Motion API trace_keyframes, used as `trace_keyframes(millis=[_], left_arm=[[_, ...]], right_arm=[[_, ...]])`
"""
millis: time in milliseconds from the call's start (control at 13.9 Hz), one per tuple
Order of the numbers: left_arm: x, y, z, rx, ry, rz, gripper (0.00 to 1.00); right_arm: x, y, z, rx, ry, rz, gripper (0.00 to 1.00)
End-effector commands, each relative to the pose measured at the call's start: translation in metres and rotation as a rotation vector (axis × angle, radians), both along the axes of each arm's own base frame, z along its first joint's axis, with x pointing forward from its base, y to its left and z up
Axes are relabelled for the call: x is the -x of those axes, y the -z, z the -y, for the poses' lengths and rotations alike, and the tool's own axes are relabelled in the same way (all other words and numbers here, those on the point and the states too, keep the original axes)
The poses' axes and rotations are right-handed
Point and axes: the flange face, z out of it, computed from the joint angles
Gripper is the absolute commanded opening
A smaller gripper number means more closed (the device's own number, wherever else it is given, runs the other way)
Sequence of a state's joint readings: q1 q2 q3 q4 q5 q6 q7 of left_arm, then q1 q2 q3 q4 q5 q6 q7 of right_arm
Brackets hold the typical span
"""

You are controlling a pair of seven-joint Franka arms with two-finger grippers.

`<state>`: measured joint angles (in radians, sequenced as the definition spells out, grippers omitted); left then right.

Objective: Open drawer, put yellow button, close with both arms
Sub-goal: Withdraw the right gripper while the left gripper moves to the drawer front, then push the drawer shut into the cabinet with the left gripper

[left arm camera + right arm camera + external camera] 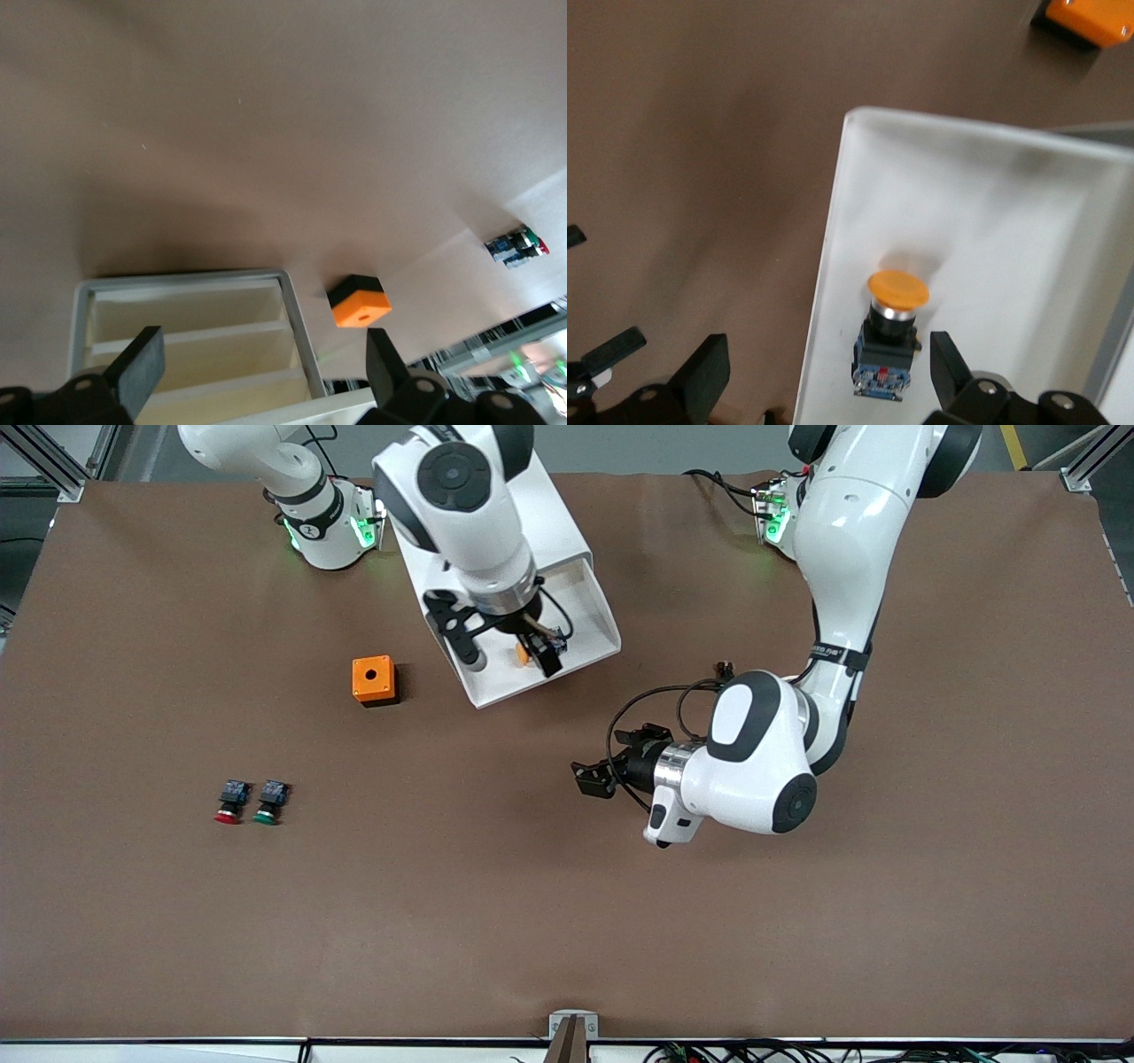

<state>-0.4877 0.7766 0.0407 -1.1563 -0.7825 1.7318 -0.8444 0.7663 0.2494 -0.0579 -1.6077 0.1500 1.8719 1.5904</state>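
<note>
The white cabinet [554,518] stands toward the robots' bases with its uppermost drawer [589,615] pulled out toward the front camera. The yellow button [523,653] lies on its side in the drawer, also in the right wrist view [890,336] near the drawer's rim [833,266]. My right gripper [507,651] hangs open over the drawer; its fingers are well above the button. My left gripper [592,777] is open and empty, over bare table nearer the front camera than the drawer. Its wrist view [263,372] looks at the cabinet's white trays [190,328].
An orange box [373,679] with a hole on top sits beside the drawer toward the right arm's end, also in the left wrist view [359,301]. A red-capped button [230,802] and a green-capped button [268,802] lie nearer the front camera. A small black part [725,666] lies by the left arm.
</note>
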Motion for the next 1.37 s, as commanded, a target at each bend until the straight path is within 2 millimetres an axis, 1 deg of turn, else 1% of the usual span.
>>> trace_keyframes(millis=[0, 144, 216, 287, 359, 431, 575, 719, 790, 862, 934, 1006, 1078, 1150, 1293], left_arm=[[0.01, -0.031, 0.004, -0.075, 0.063, 0.107, 1.0], [0.021, -0.043, 0.019, -0.162, 0.118, 0.192, 1.0], [0.028, -0.05, 0.029, -0.198, 0.144, 0.239, 1.0], [0.032, -0.051, 0.034, -0.226, 0.158, 0.262, 1.0], [0.031, -0.05, 0.034, -0.248, 0.161, 0.275, 1.0], [0.031, -0.052, 0.032, -0.27, 0.17, 0.291, 1.0], [0.035, -0.072, 0.034, -0.304, 0.191, 0.343, 1.0], [0.04, -0.073, 0.037, -0.368, 0.197, 0.368, 1.0], [0.041, -0.071, 0.038, -0.406, 0.194, 0.379, 1.0], [0.042, -0.07, 0.04, -0.422, 0.197, 0.384, 1.0], [0.042, -0.07, 0.04, -0.422, 0.195, 0.384, 1.0], [0.041, -0.07, 0.04, -0.423, 0.19, 0.392, 1.0], [0.044, -0.071, 0.047, -0.418, 0.189, 0.409, 1.0], [0.046, -0.072, 0.054, -0.417, 0.171, 0.42, 1.0], [0.047, -0.066, 0.058, -0.428, 0.137, 0.41, 1.0]], right_arm=[[-0.039, -0.031, 0.066, 0.017, -0.196, -0.051, 1.0], [-0.064, -0.045, 0.131, 0.017, -0.311, -0.107, 1.0], [-0.077, -0.049, 0.163, 0.005, -0.359, -0.108, 1.0], [-0.087, -0.058, 0.202, -0.014, -0.412, -0.1, 1.0], [-0.098, -0.061, 0.244, -0.032, -0.459, -0.1, 1.0], [-0.105, -0.066, 0.282, -0.046, -0.528, -0.091, 1.0], [-0.114, -0.067, 0.356, -0.037, -0.667, -0.087, 1.0], [-0.117, -0.079, 0.434, -0.07, -0.801, -0.06, 1.0], [-0.116, -0.082, 0.462, -0.083, -0.829, -0.055, 1.0], [-0.114, -0.084, 0.481, -0.082, -0.831, -0.055, 1.0], [-0.112, -0.085, 0.496, -0.061, -0.819, -0.065, 1.0], [-0.112, -0.086, 0.5, -0.037, -0.819, -0.078, 1.0], [-0.112, -0.086, 0.502, -0.018, -0.82, -0.089, 1.0], [-0.112, -0.085, 0.5, 0.0, -0.829, -0.101, 1.0], [-0.114, -0.083, 0.498, 0.014, -0.835, -0.111, 1.0]])
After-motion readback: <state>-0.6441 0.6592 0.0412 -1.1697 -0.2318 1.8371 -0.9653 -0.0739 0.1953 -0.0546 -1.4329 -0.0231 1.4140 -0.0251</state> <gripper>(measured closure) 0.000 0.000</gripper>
